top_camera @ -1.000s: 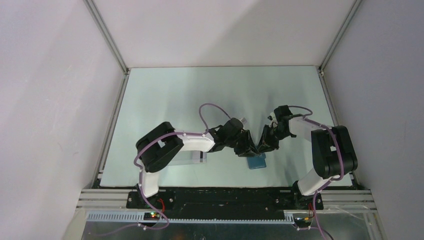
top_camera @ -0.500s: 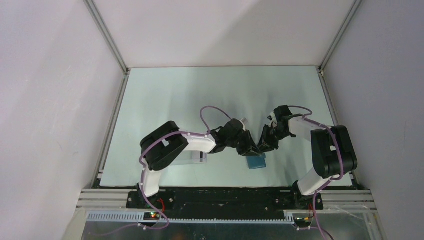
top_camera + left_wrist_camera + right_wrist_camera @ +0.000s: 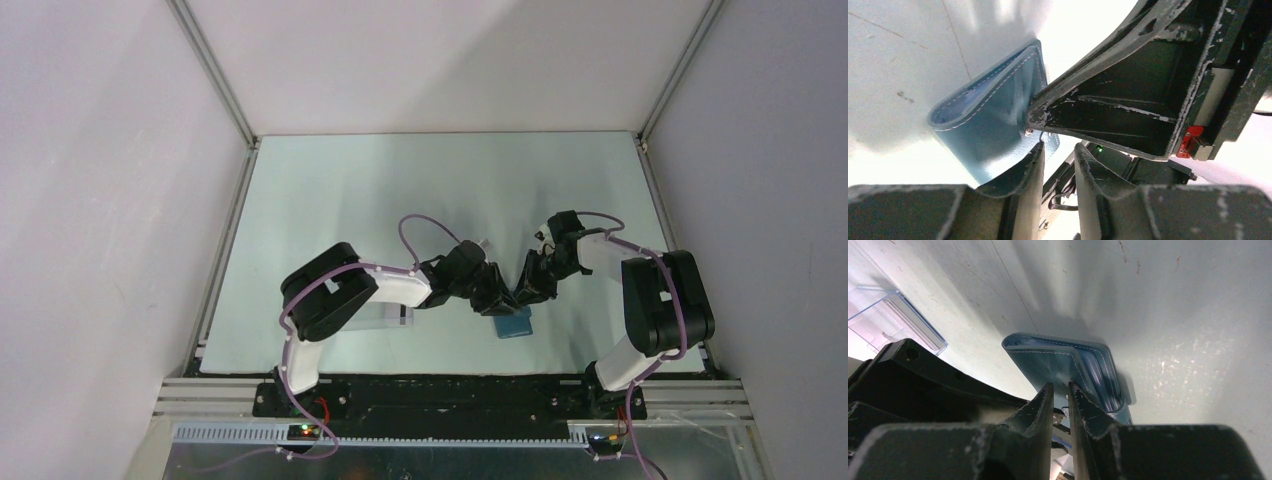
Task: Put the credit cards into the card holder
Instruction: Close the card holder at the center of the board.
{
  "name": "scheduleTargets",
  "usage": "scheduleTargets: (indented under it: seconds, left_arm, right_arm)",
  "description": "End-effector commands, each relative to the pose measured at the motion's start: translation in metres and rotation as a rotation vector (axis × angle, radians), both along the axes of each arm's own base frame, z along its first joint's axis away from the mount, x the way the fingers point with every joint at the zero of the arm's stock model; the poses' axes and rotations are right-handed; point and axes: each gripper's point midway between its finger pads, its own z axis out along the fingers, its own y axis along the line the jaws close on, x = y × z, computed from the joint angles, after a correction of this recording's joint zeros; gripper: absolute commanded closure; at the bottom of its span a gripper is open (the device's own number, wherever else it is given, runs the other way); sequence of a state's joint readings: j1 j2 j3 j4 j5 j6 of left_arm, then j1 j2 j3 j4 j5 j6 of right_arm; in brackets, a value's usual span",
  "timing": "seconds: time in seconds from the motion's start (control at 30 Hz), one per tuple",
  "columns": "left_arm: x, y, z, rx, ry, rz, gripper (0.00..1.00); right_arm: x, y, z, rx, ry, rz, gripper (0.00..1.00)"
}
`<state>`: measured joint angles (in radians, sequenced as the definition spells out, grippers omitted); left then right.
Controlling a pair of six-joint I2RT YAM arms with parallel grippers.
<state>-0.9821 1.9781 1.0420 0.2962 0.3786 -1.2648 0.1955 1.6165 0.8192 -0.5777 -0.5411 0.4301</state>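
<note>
Top external: high, rear, looking down on whole bench [image 3: 330, 190]. Wrist views: very close, along own jaws, facing each other. All share card holder [image 3: 993, 120] at jaws' tips.

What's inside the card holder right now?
The card holder gapes at one side; the right wrist view shows pale layered edges within, pockets or cards, cannot tell. The right gripper and the teal leather itself hide the rest.

**Glare Burning Out the Wrist Views**

Overhead light is washing the counter [image 3: 350, 200] pale and soft. Beyond the left hand [image 3: 1059, 150] the counter is blowing out to white, and that hand's near fingers [image 3: 1023, 175] are blurring. Ahead of the right hand [image 3: 1060, 387] a soft shadow is fanning out behind the card holder [image 3: 1058, 360].
</note>
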Motion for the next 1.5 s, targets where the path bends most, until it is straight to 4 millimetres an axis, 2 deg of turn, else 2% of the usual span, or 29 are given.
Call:
scheduleTargets:
  seconds: [0.0,0.2,0.47,0.83,1.1,1.33,1.4,1.47]
  left_arm:
    - [0.007,0.002,0.000,0.019,-0.032,0.013,0.66]
    - [0.008,0.009,-0.004,0.062,-0.048,0.020,0.65]
    - [0.010,0.006,-0.010,0.073,-0.047,0.018,0.66]
    - [0.013,-0.005,0.010,0.032,-0.087,0.003,0.63]
    - [0.012,-0.012,0.006,0.033,-0.078,-0.005,0.76]
    - [0.011,-0.012,0.002,0.040,-0.071,-0.008,0.83]
    - [0.011,-0.012,0.001,0.041,-0.071,-0.009,0.88]
    - [0.011,-0.012,0.001,0.042,-0.073,-0.007,0.99]
  right_arm:
    - [-0.002,-0.006,-0.019,-0.063,0.004,0.011,0.78]
    - [-0.003,-0.007,-0.019,-0.062,0.006,0.013,0.78]
    - [-0.004,-0.007,-0.020,-0.064,0.011,0.017,0.78]
    - [-0.006,-0.010,-0.024,-0.086,0.020,0.017,0.78]
    - [-0.007,-0.012,-0.025,-0.096,0.021,0.019,0.78]
    - [-0.006,-0.011,-0.025,-0.093,0.020,0.018,0.78]
    - [-0.006,-0.011,-0.025,-0.093,0.020,0.019,0.78]
    - [-0.006,-0.012,-0.025,-0.095,0.020,0.018,0.78]
